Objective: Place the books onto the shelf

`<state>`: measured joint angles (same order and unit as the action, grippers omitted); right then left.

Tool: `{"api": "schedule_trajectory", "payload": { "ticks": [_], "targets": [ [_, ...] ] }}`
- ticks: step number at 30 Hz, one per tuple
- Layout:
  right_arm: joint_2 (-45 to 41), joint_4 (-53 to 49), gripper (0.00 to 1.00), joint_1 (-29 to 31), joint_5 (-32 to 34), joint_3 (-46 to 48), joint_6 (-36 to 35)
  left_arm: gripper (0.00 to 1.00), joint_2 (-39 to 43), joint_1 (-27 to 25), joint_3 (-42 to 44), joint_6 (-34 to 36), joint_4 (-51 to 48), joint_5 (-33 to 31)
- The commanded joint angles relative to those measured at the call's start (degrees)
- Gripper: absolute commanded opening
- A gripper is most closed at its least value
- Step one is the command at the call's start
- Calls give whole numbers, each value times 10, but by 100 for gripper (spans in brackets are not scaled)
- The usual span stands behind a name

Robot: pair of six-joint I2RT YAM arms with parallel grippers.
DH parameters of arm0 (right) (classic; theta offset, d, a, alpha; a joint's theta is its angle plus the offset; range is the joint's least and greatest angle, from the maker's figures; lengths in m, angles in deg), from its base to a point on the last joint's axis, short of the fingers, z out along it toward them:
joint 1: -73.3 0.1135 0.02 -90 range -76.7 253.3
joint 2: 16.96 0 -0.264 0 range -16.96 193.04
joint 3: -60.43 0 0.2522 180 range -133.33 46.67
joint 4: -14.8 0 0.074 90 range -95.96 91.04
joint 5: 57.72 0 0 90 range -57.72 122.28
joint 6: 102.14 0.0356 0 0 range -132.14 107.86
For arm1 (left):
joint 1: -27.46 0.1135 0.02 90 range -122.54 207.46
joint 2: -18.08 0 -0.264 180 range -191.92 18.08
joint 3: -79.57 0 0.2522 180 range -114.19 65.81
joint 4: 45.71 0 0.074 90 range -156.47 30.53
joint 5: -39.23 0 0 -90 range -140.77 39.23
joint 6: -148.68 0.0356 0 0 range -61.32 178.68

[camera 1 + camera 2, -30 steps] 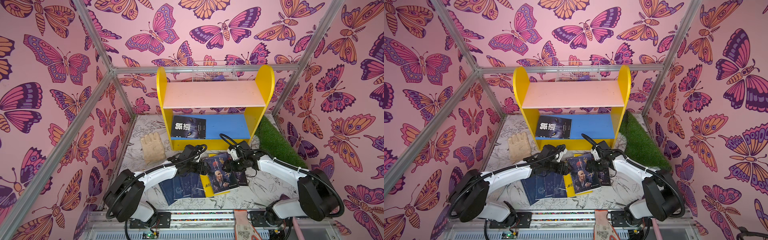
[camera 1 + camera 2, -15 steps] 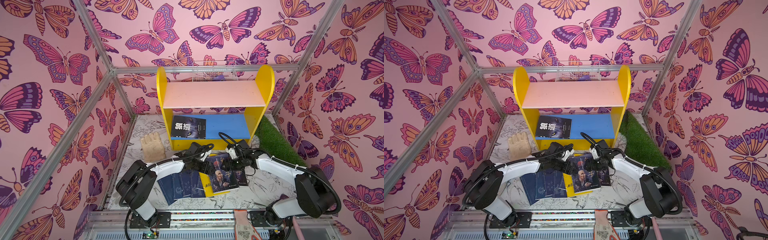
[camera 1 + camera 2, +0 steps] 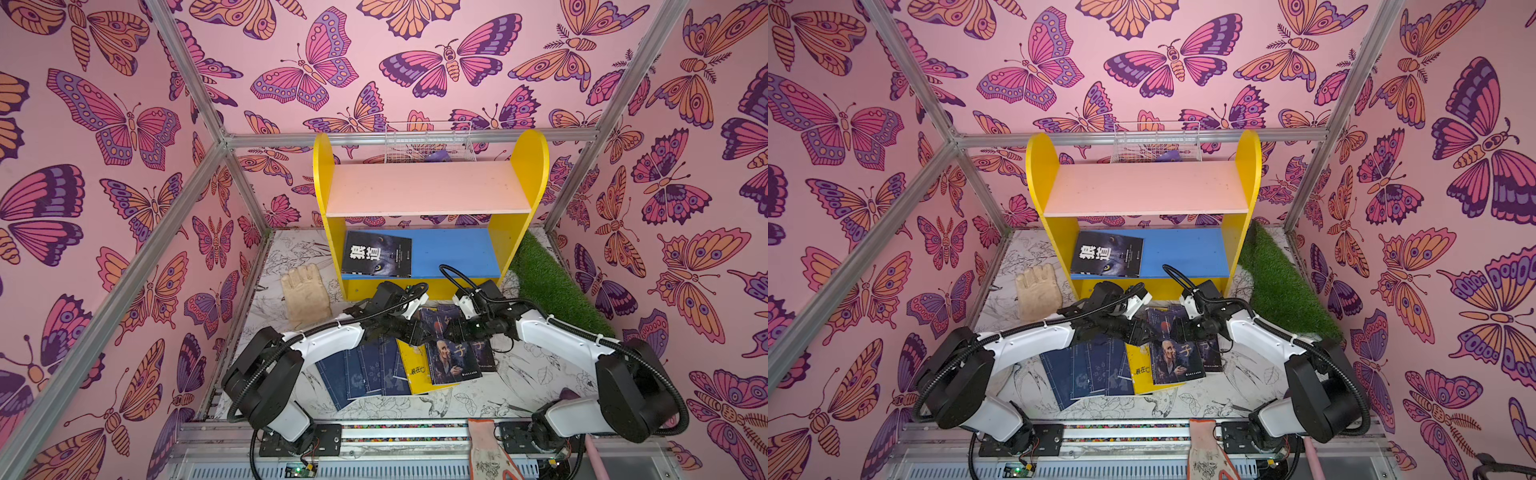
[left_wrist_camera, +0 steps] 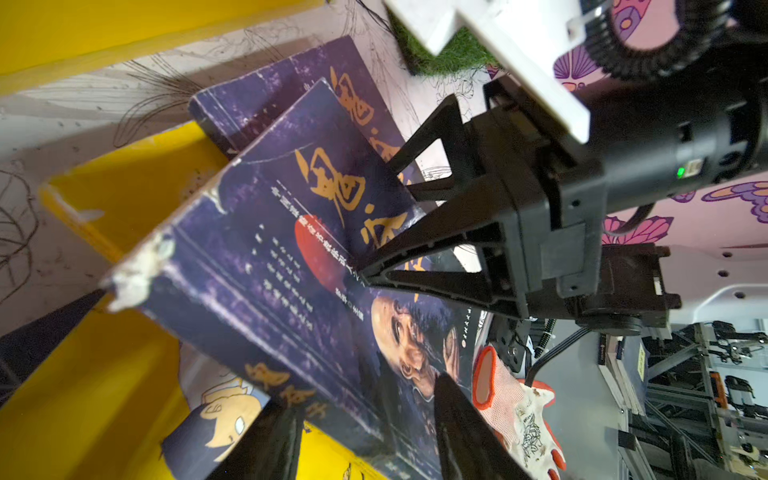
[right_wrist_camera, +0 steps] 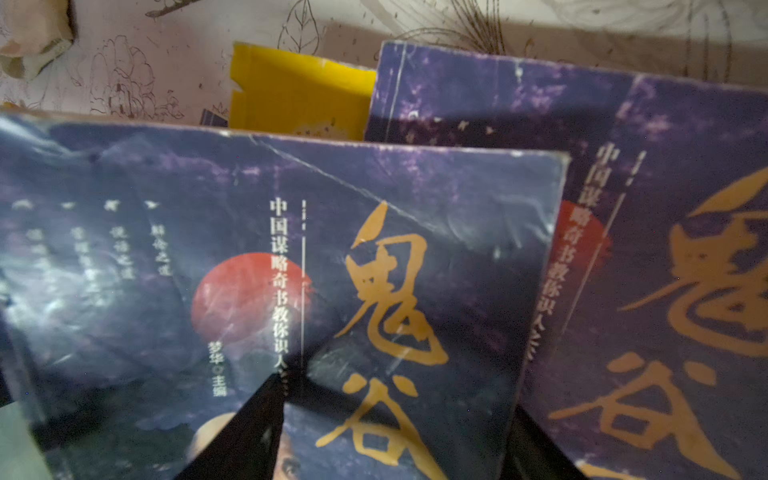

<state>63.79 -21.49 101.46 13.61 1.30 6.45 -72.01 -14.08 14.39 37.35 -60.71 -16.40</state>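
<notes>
Books (image 3: 415,365): navy, yellow, purple-portrait covers fanned on floor. Shelf (image 3: 428,189) holds one dark book (image 3: 376,253), lower board. Both grippers' grip: can't tell.

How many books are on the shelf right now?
1: a dark book with white characters lies flat at the left end of the shelf's blue lower board. The pink upper board is bare. All the other books are on the table in front of the shelf.

Yellow-sided shelf (image 3: 528,174), pink and blue boards; navy books (image 3: 361,370); pink butterfly-print walls (image 3: 124,124); green turf (image 3: 552,286).
</notes>
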Motion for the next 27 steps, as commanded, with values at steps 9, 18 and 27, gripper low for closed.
{"api": "schedule_trajectory", "payload": {
  "ticks": [9, 18, 27],
  "targets": [
    [-63, 50, 71, 9, -41, 13, 0, 19, -35, -8, -31, -1, 38, -12],
    [-161, 96, 84, -34, 31, 59, 70, 0, 109, 4, 60, -57, 153, -31],
    [-282, 167, 93, -83, -29, 84, 104, 0, 276, 65, 209, -279, 459, -146]
  ]
}}
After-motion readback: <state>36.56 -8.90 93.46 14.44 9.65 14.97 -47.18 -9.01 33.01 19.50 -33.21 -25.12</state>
